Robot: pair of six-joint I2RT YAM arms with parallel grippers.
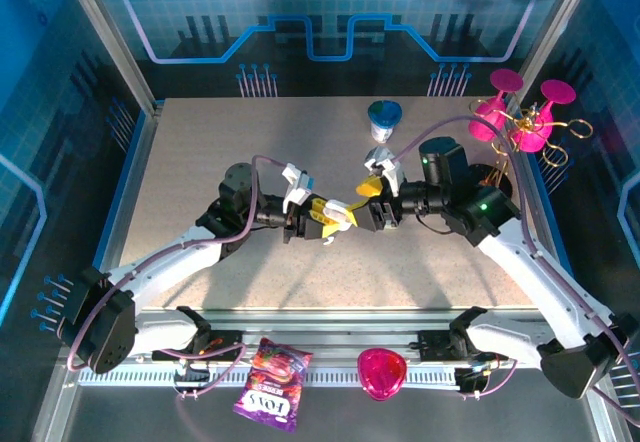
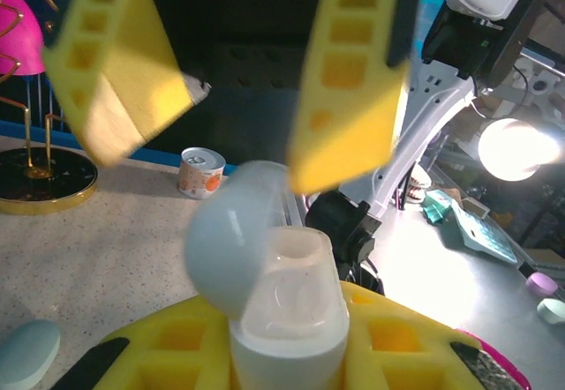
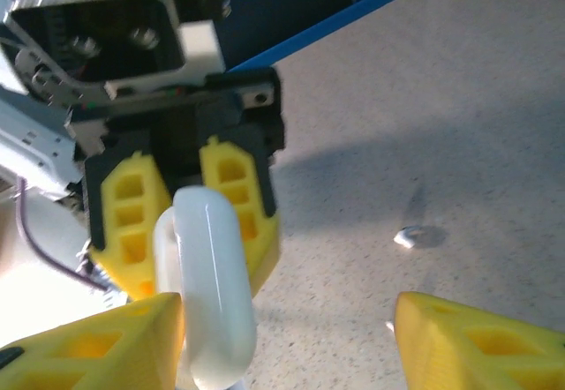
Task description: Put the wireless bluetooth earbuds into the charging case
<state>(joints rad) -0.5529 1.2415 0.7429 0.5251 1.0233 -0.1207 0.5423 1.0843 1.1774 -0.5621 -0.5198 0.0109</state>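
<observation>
The open charging case (image 2: 287,319) is gripped by the left hand (image 3: 187,231) and should be held steady while the wide-spread, empty right hand (image 2: 234,130) is sent to the earbud (image 3: 412,236) seen lying on the worktop (image 3: 477,99) nearby.

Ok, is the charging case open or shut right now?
Open: the charging case has its lid swung back, exposing the inner cavity.

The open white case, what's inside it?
A smooth hollow that looks empty, beside the flipped-up lid. The bottom of the case is hidden by its rim and the left gripper.
</observation>
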